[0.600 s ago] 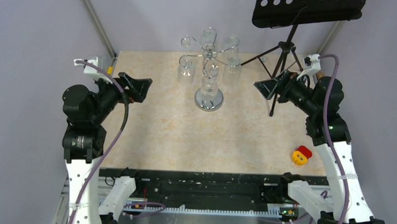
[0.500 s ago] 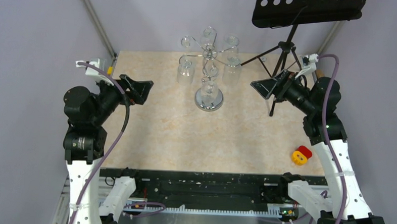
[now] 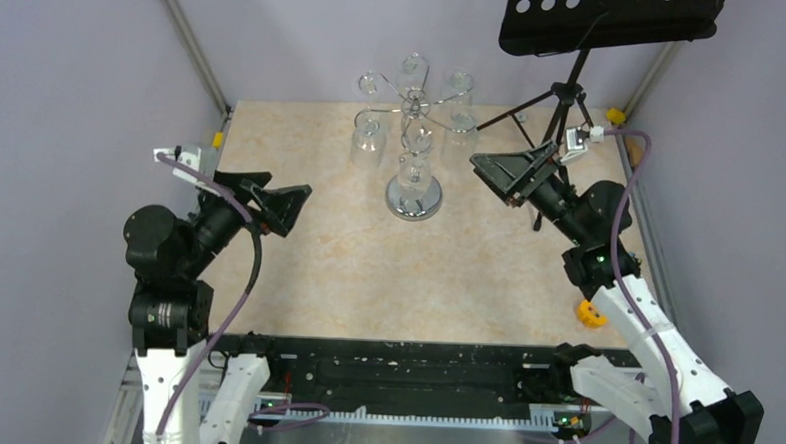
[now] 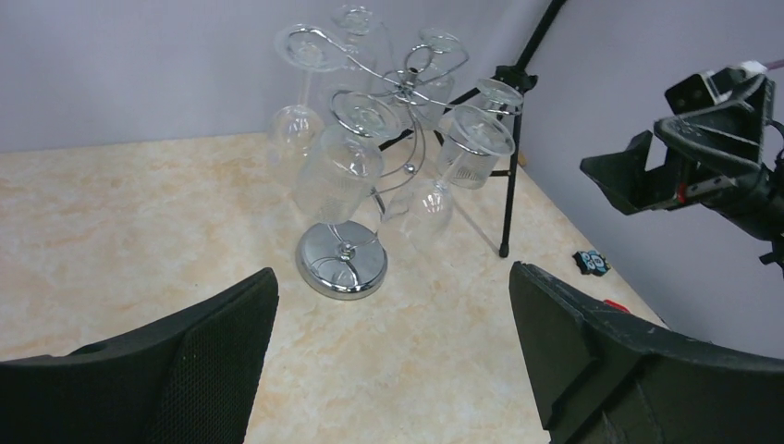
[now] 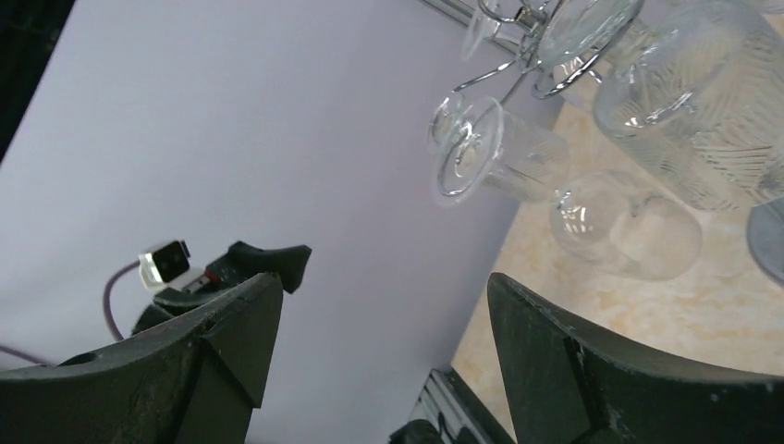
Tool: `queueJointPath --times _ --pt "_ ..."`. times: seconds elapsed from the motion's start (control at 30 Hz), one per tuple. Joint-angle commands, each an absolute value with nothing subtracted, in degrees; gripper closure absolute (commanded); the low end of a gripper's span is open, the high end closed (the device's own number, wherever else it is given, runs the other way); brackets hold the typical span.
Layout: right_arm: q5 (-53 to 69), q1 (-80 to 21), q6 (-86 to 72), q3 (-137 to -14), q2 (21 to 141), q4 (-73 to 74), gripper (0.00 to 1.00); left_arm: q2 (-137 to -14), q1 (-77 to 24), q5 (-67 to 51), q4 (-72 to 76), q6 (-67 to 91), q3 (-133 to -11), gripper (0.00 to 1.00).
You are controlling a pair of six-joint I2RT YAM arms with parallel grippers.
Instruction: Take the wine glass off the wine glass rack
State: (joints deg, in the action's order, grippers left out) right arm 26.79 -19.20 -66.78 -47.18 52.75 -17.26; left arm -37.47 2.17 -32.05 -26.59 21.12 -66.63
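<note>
At 12 o'clock on the table (image 3: 317,269) | wine glass rack (image 3: 413,195) held a wine glass (image 3: 460,137) upside down | left gripper (image 3: 288,202) and right gripper (image 3: 496,174) stood wide apart, empty | best plan was pinching the stem softly, sliding outward.

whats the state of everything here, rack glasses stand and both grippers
shiny chrome wire wine glass rack, upright on the table
clear wine glasses, hanging upside down from the rack's arms, none taken off yet
black tripod music stand, standing at the far right corner
left gripper, open, empty, short of the rack
right gripper, open, empty, not touching any glass
</note>
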Motion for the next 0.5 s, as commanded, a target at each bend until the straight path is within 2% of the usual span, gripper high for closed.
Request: queueJointPath --times 0.0,0.1,0.2,0.23,0.47 --pt "13.9 -24.9 -72.0 -49.2 51.9 -22.8 0.17 -33.1 2.5 -35.0 -18.1 21.2 -64.5 0.02" --pt "10.0 -28.8 -70.8 -52.4 54.4 -17.5 0.23 -31.7 2.5 -34.1 -16.3 21.6 -63.4 0.02" --pt "5.5 -32.4 -71.5 -54.7 57.3 -13.3 0.36 -31.8 2.5 -33.8 -16.1 22.1 -63.1 0.02" --pt "3.4 -33.6 -72.1 -55.1 58.0 -12.3 0.38 -31.8 2.4 -33.6 -16.2 22.3 -63.1 0.02" --pt "-7.7 -38.3 -78.4 -53.1 61.1 -16.4 0.38 -31.6 2.5 -33.7 -12.0 27.8 -60.2 0.02"
